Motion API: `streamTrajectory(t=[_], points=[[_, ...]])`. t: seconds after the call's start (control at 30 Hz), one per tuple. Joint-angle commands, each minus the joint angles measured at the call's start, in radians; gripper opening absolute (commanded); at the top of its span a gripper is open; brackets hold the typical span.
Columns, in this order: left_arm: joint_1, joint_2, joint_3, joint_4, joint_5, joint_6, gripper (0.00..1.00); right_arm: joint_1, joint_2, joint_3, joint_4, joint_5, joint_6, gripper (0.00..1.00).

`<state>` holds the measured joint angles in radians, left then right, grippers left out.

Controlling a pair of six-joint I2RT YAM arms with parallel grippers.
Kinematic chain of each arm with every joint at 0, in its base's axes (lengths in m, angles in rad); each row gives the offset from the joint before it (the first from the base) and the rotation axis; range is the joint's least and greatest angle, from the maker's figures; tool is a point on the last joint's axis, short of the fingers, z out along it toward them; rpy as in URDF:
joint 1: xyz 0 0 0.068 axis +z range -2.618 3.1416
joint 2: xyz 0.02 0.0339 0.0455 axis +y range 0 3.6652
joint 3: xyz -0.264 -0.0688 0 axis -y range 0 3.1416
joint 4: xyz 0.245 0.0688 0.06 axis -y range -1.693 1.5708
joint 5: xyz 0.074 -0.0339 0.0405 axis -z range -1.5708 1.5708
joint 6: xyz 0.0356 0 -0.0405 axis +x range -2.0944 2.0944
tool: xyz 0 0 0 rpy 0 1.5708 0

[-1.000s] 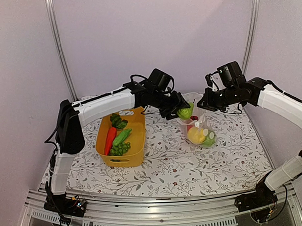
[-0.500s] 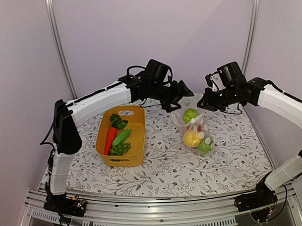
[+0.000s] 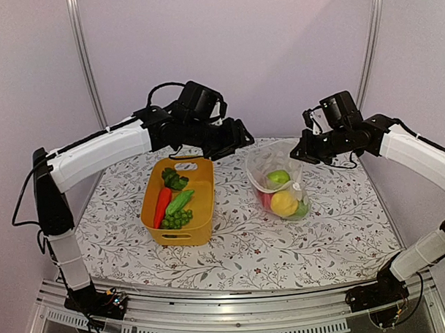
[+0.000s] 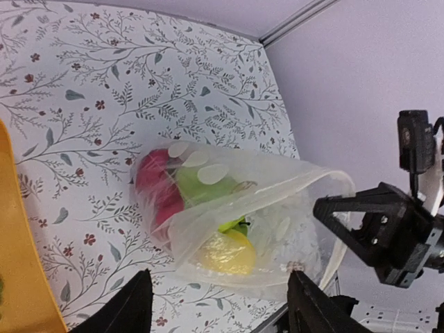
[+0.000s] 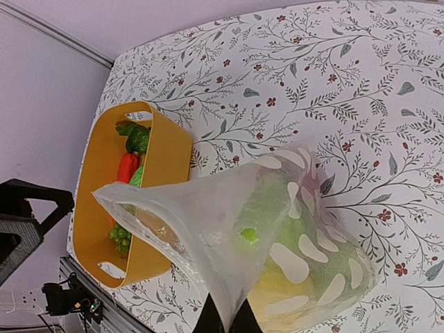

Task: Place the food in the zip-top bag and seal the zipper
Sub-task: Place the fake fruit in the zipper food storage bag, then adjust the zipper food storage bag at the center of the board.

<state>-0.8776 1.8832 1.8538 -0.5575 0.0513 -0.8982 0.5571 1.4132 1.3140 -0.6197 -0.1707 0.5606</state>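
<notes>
The clear dotted zip-top bag (image 3: 276,181) lies right of centre with its mouth lifted. My right gripper (image 3: 299,153) is shut on the mouth edge, where the zipper (image 5: 139,225) runs. Food inside it: a green lettuce piece (image 3: 279,177), a yellow piece (image 3: 284,202) and a red piece (image 4: 156,184). My left gripper (image 3: 232,137) hangs open and empty above the far end of the yellow tub (image 3: 207,203), left of the bag. In the tub lie a red chili pepper, a cucumber (image 3: 180,201), a green bumpy cluster (image 3: 177,220) and a leafy green piece (image 3: 173,179).
A flower-print cloth (image 3: 247,246) covers the table. Purple walls with metal posts (image 3: 87,69) close in the back and sides. The metal rail (image 3: 227,312) with both arm bases runs along the near edge.
My left gripper let the green lettuce go into the bag and drew back left, toward the tub. The bag sagged lower with the food. The right gripper stayed put.
</notes>
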Motion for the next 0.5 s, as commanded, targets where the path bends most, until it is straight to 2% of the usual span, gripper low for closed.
streamTrajectory(t=[0.0,0.17,0.3,0.47], points=[[0.008,-0.062,-0.224,0.084,-0.005,0.101,0.65,0.006,-0.017,-0.024,0.031,-0.011,0.007,0.0],[0.006,-0.091,-0.378,0.244,0.08,0.117,0.6,0.006,-0.023,-0.041,0.039,-0.023,0.009,0.0],[0.007,-0.039,-0.381,0.282,0.112,0.105,0.56,0.006,-0.025,-0.059,0.051,-0.037,0.018,0.0],[0.01,0.031,-0.365,0.38,0.164,0.058,0.44,0.006,-0.023,-0.061,0.051,-0.041,0.02,0.0]])
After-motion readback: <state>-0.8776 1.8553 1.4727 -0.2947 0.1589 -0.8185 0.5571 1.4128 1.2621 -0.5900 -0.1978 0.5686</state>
